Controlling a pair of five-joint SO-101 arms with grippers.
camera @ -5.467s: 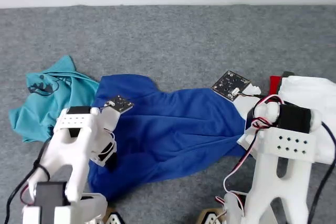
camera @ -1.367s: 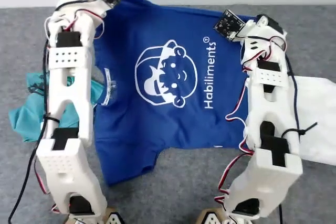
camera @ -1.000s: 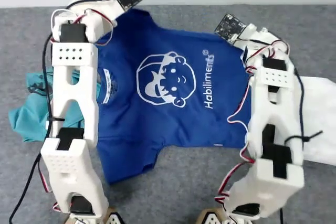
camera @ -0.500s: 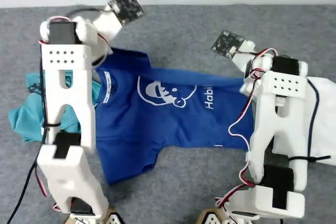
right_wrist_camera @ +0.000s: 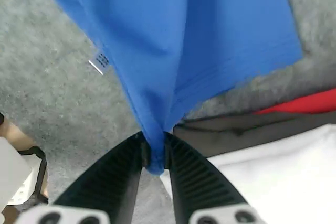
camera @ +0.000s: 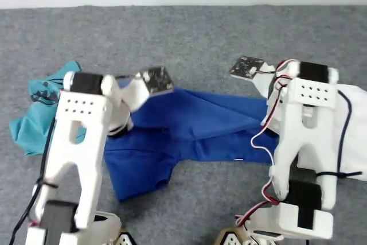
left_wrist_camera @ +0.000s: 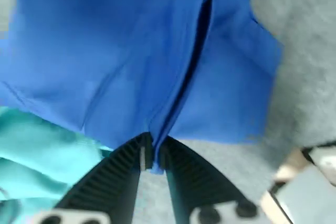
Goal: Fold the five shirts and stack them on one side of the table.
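a: how many shirts do you count?

b: three i'm sure of: one blue shirt [camera: 195, 124], one teal shirt [camera: 34, 113] and one white shirt [camera: 350, 107]. in the right wrist view there's also one red strip [right_wrist_camera: 304, 103] and one dark strip [right_wrist_camera: 247, 124] of cloth tucked at the white one's edge; i cannot tell if those are shirts. two arms, the left arm [camera: 80, 142] and the right arm [camera: 304, 136].

a: and the claws?

b: the left gripper [left_wrist_camera: 153, 151] is clamped on a pinched fold of the blue shirt, beside the teal one. the right gripper [right_wrist_camera: 154, 153] is clamped on the blue shirt's other end, next to the white shirt.

a: what's the cloth like?

b: soft knit, the blue smooth with long creases and a stitched hem, plus one small white tag [right_wrist_camera: 98, 62]. the teal lies crumpled in a heap. the table [camera: 200, 38] is covered in grey, felt-like fabric. the arms are white blocky plastic, the fingers black and ribbed.

a: where does the blue one lie?

b: mid-table, between the teal and the white, as a long doubled band with a sleeve poking out at the near left.

a: different from half a second ago?

b: yes. the printed front showed then; now it's folded under, and both arms have pulled nearer the front edge.
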